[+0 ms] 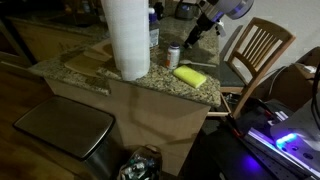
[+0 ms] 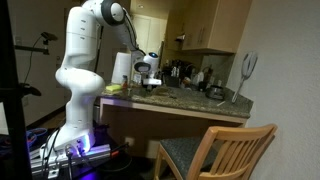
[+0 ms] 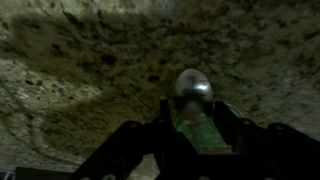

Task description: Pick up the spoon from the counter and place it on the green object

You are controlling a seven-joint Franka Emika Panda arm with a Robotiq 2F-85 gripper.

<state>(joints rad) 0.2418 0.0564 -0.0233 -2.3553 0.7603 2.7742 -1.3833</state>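
Note:
In the wrist view my gripper [image 3: 190, 125] is half open around the spoon [image 3: 190, 88]. Its shiny metal bowl sticks out past the fingertips, and a green part lies between the fingers. The speckled granite counter [image 3: 80, 70] fills the view behind it. In both exterior views the gripper [image 1: 195, 32] [image 2: 148, 76] hangs a little above the counter [image 1: 205, 93] [image 2: 205, 103], behind the small can. The yellow-green block [image 1: 190, 76] lies on the counter near its front edge, in front of and below the gripper. Nothing rests on it.
A small dark-topped can [image 1: 174, 55] stands beside the green block. A tall white paper towel roll [image 1: 127, 38] stands next to it. A wooden chair [image 1: 262, 50] [image 2: 215, 150] is by the counter's end. A metal bin [image 1: 65, 130] stands in front. Kitchen items [image 2: 195, 78] crowd the far counter.

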